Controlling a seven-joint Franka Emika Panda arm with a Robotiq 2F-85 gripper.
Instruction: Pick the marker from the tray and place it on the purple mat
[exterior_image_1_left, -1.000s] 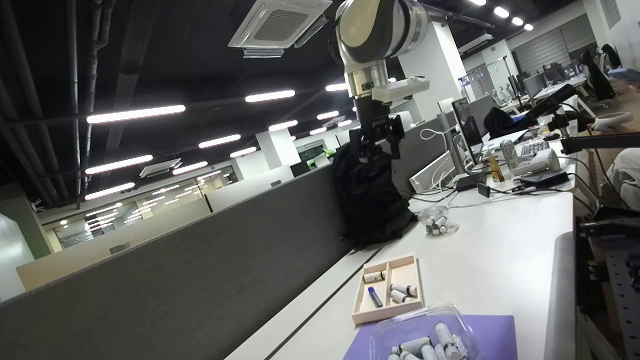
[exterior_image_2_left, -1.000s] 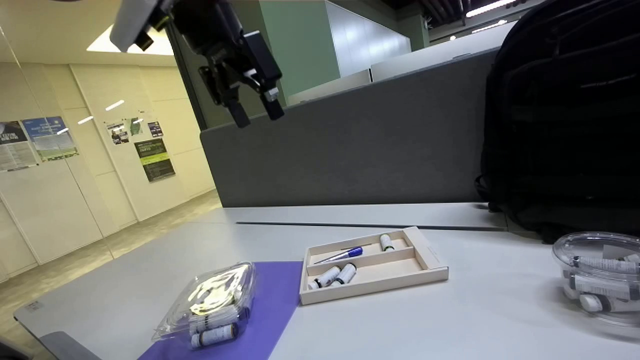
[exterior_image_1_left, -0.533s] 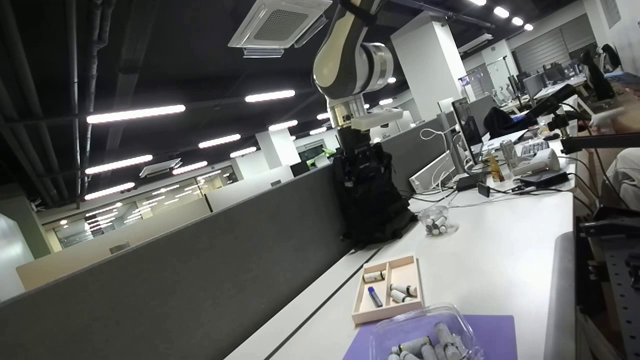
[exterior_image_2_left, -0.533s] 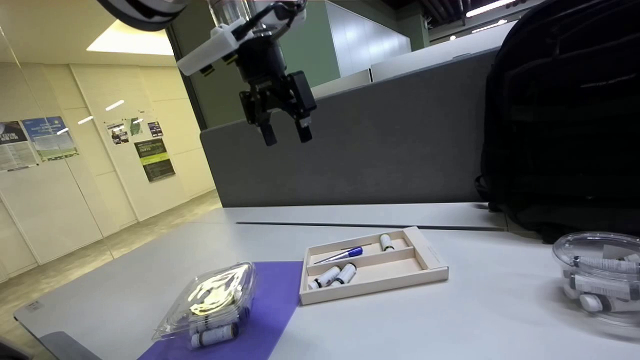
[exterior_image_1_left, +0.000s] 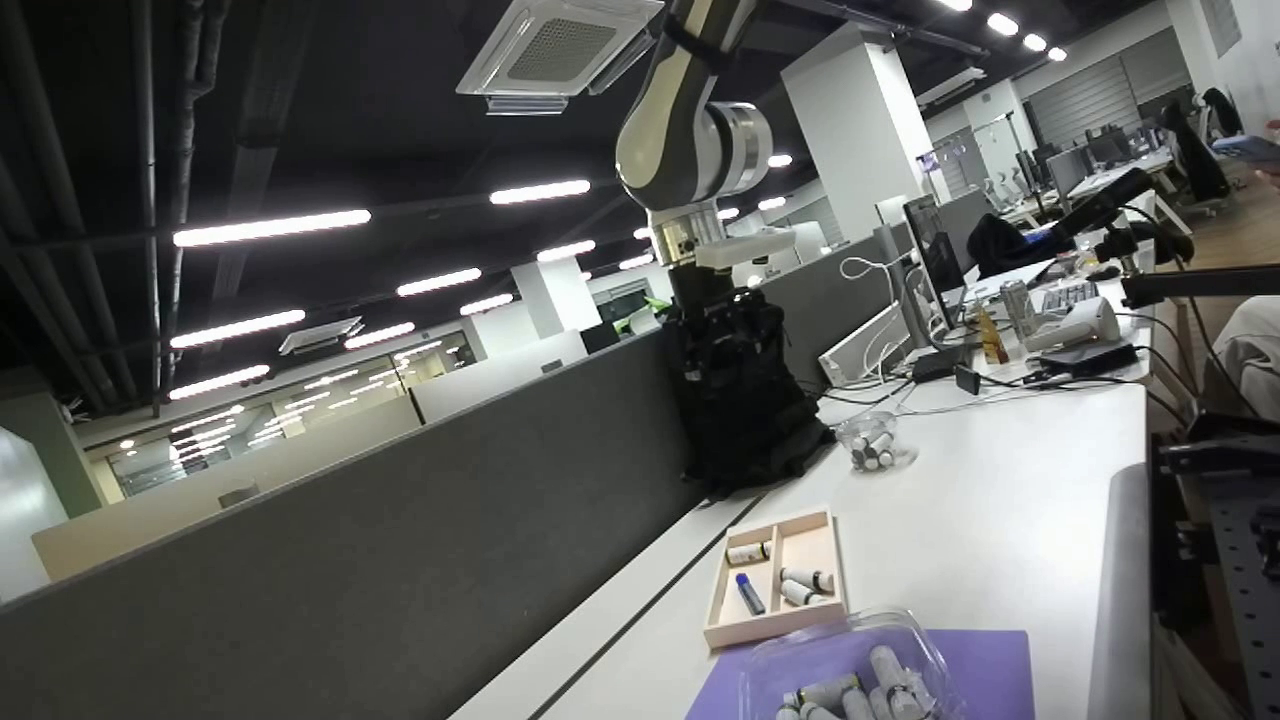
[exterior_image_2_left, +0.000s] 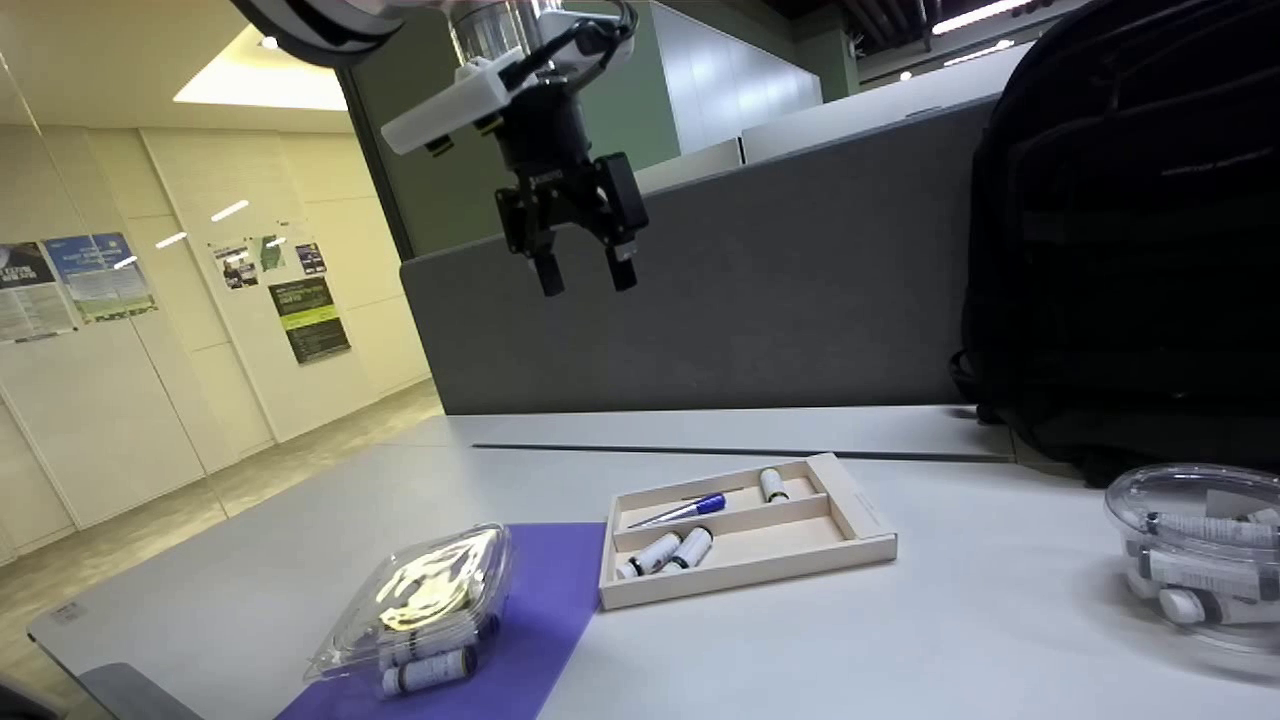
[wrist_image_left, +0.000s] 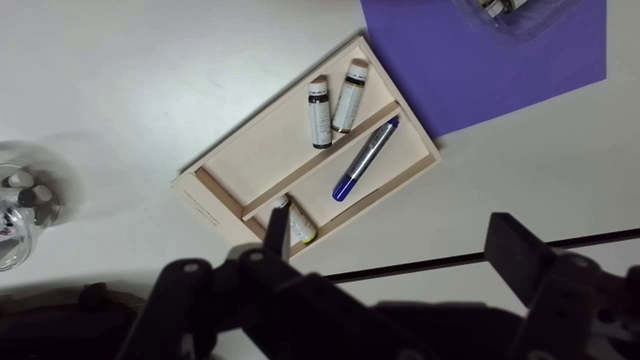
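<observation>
Tool shifted; tray holds one marker, three bottles.

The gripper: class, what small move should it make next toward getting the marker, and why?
Probably shift the open gripper toward the marker before lowering it: in the wrist view, the marker shows in the tray beyond the gripper's opening rather than within it, and in an exterior view the gripper hangs high above the white table.

Bright ceiling tubes, glare on container
</observation>
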